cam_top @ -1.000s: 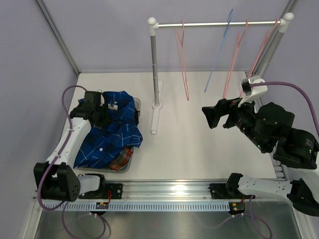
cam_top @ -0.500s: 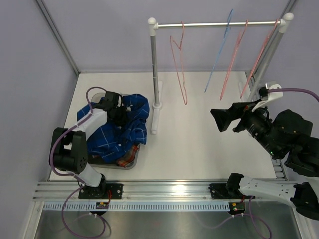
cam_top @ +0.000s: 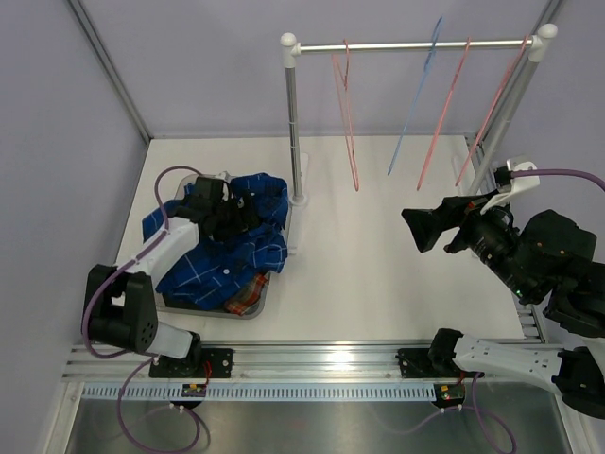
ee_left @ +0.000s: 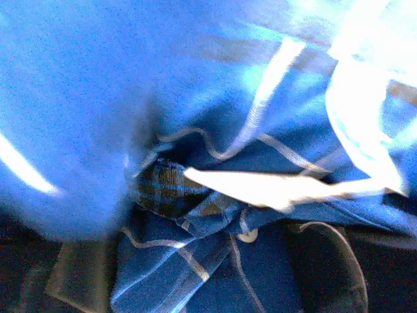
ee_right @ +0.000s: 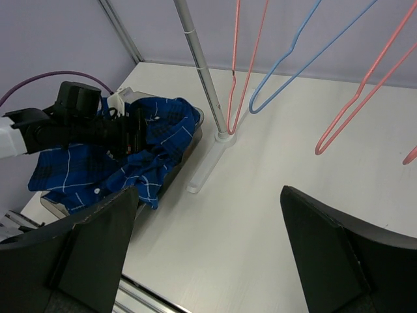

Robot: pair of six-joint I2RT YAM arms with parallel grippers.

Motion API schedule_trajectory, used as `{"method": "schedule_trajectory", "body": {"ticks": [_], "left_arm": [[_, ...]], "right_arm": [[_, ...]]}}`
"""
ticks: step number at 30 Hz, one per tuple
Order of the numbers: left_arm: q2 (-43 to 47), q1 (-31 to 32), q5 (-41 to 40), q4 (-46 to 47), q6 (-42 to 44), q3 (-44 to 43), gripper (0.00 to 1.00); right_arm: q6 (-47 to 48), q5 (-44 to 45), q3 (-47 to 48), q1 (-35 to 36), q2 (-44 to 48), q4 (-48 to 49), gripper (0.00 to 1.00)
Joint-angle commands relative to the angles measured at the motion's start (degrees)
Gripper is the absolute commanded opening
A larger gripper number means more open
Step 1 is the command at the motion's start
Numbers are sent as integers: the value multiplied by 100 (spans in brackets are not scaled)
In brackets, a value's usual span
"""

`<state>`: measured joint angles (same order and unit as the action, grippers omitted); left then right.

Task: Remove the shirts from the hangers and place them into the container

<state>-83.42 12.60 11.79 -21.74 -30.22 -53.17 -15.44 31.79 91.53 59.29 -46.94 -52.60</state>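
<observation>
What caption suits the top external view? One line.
Left gripper over the blue shirt heaped in the container; four bare hangers hang from the rail.

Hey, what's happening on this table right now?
The left tool is down at the blue checked shirt, which lies heaped over the container on top of a plaid shirt. All four hangers hang bare on the rail. The right tool hovers open, holding nothing.
</observation>
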Motion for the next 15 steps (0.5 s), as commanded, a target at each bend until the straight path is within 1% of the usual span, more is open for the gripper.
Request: {"method": "schedule_trajectory", "body": {"ticks": [1,2,3,5,6,9,10,13,15], "left_arm": [[404,-109,-1115,-1463,68,62,99],[518,-126,-1614,-1613,112,-61,99],[754,-135,-1819,-1910,130,-332,99],[1002,-126,-2118,-2123,139,-579,99],[1246,-135,-2146,-2281,122,-850,99],[1582,-100,-2111,-2536,60,-1212,99],[1757,-74,-2172,-2633,42,-1457,99],[1977,-39,-2146,-2906,16,-1801,99],[2040,-21,-2041,-3029,16,-1881,99]], "right_arm": [[-55,-15,6,39,-52,39,99],[-55,-15,-12,48,-52,30,99],[-73,-15,-21,39,-44,30,99],[-82,-24,-64,39,-26,109,99],[-73,-33,-100,39,-43,127,99],[-64,-33,-91,39,-122,162,99],[-64,-41,-82,39,-166,154,99],[-55,-68,-82,48,-228,215,99],[-47,-85,-109,39,-245,285,100]]}}
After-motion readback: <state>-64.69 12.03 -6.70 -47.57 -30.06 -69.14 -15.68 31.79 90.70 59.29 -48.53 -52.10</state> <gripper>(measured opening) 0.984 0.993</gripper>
